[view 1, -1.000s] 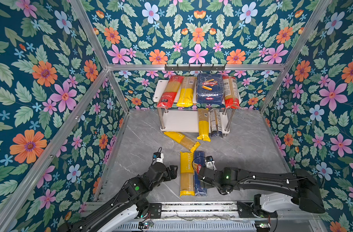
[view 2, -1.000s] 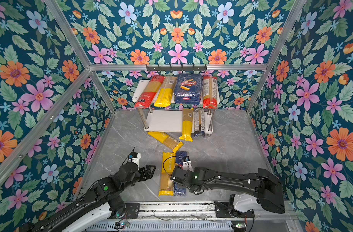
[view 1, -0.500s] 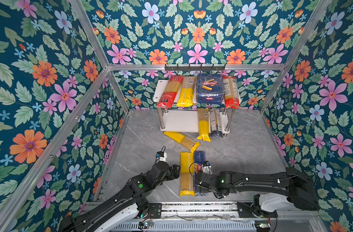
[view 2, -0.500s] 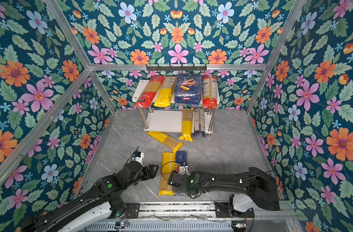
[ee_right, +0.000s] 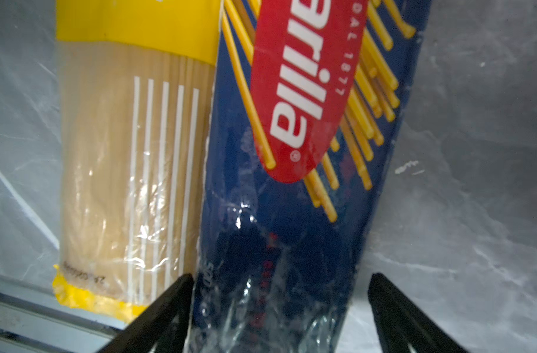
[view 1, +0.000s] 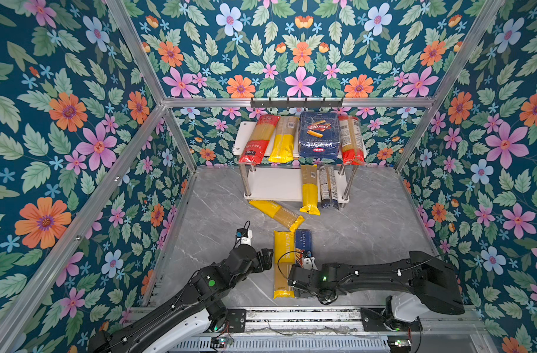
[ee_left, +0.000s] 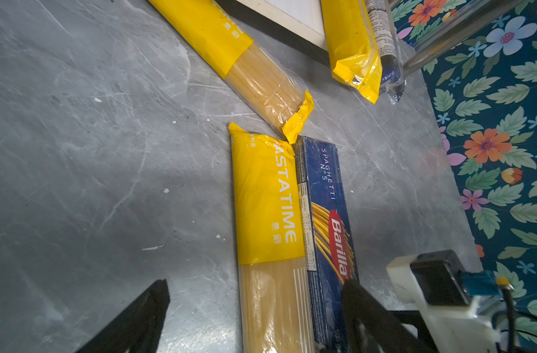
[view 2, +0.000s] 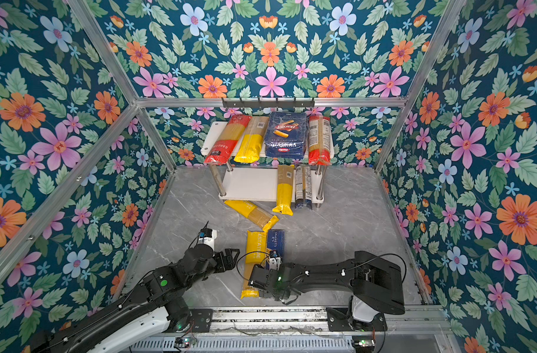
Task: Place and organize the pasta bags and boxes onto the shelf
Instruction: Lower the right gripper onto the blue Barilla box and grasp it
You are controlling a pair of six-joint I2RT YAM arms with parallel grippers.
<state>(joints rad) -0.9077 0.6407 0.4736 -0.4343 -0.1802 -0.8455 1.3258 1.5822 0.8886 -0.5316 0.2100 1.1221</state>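
Note:
The shelf (view 1: 241,137) stands at the back. Its top board holds two red-ended bags, a yellow-ended bag and the wide Barilla rigatoni pack (view 1: 318,134). The lower board (view 1: 273,183) carries a yellow bag (view 1: 309,189) and a dark-ended bag (view 1: 327,188). On the floor lie a slanted yellow bag (view 1: 276,214), a yellow Pastatime bag (view 1: 282,259) and, beside it, the blue spaghetti box (view 1: 303,243). My right gripper (ee_right: 281,279) is open and straddles the box's near end (ee_right: 279,214). My left gripper (ee_left: 255,293) is open left of the Pastatime bag (ee_left: 267,198).
A black hook rail (view 1: 296,102) hangs above the shelf. Floral walls with aluminium posts close in three sides. A metal rail (view 1: 291,318) runs along the near edge. The right arm (view 1: 368,276) lies low across the floor in front.
The right gripper has slid left and nearer, onto the blue box's near end. The left gripper has hardly moved, left of the Pastatime bag. Both stayed open.

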